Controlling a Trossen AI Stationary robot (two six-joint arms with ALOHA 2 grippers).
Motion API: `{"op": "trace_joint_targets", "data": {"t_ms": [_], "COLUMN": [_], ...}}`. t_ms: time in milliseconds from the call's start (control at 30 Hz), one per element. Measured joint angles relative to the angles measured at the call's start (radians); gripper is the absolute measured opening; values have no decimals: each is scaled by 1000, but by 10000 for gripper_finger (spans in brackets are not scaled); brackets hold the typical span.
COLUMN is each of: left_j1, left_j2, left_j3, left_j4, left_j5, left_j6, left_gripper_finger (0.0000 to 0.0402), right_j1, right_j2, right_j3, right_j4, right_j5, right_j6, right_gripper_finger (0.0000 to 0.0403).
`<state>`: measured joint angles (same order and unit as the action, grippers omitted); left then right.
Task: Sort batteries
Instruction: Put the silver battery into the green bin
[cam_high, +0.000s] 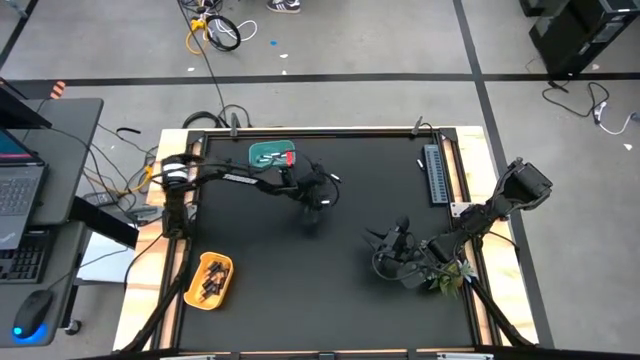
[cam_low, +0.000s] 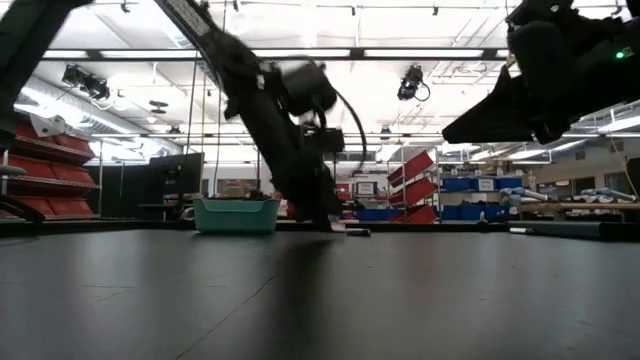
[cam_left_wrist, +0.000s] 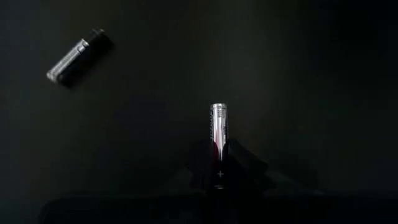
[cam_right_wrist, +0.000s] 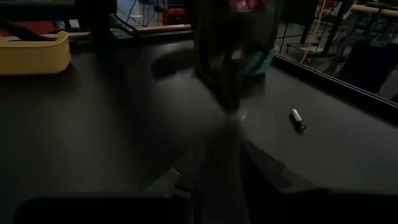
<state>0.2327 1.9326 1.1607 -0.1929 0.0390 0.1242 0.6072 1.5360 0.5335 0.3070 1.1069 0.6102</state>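
My left gripper (cam_high: 313, 210) is low over the black table's middle, near the teal bin (cam_high: 272, 155), and is shut on a silver battery (cam_left_wrist: 218, 134). Another silver-and-dark battery (cam_left_wrist: 78, 57) lies loose on the table beside it; it also shows in the low view (cam_low: 358, 232) and in the right wrist view (cam_right_wrist: 298, 119). My right gripper (cam_high: 390, 252) hangs high over the table's right half, its fingers empty. The yellow bin (cam_high: 210, 280) at the near left holds several dark batteries. My left gripper pinches the silver battery between its two fingers at the end marked with a plus (cam_left_wrist: 219, 171). The fingers lie along the battery, whose other end sticks out past their tips. The fingers point down at the table; whether the battery touches it I cannot tell. My right gripper has nothing between its two fingers (cam_right_wrist: 267, 167). It is well clear of the table.
The teal bin (cam_low: 236, 215) at the far side holds something red (cam_high: 287, 157). A grey ribbed strip (cam_high: 435, 172) lies along the far right edge. A small green plant-like thing (cam_high: 450, 280) sits by the right arm. Bare black table lies between the arms and toward the near edge.
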Motion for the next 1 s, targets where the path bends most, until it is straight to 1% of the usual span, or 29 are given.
{"op": "trace_joint_targets", "data": {"t_ms": [67, 167, 233, 333, 400, 533, 633, 733, 833, 1000], "left_j1": [-4, -6, -7, -1, 27, 118, 186, 246, 290, 347], "left_j2": [-69, -179, -246, -360, -430, -527, -562, -563, -564, -559], "left_j3": [1, 2, -27, -83, -138, -268, -358, -422, -450, -454], "left_j4": [-54, -150, -185, -200, -206, -185, -123, -68, 1, 82], "left_j5": [-9, -94, -150, -220, -261, -267, -262, -265, -262, -264], "left_j6": [-2, -11, -23, -28, -36, -85, -109, -129, -137, -179], "left_gripper_finger": [38, 38, 38, 38, 38, 38, 38, 38, 38, 38], "right_j1": [10, 22, 26, 28, 28, 28, 25, 21, 18, 17], "right_j2": [0, 0, 0, 0, 0, 0, 0, 0, 0, 0], "right_j3": [0, 0, 0, 0, 0, 0, 0, 0, 0, 0], "right_j4": [5, 8, 10, 15, 15, 25, 36, 44, 49, 59], "right_j5": [0, 8, 20, 28, 29, 29, 29, 29, 28, 21], "right_j6": [0, 0, -1, -2, -2, -6, -10, -11, -11, -28], "right_gripper_finger": [85, 85, 85, 85, 85, 85, 85, 85, 85, 85]}}
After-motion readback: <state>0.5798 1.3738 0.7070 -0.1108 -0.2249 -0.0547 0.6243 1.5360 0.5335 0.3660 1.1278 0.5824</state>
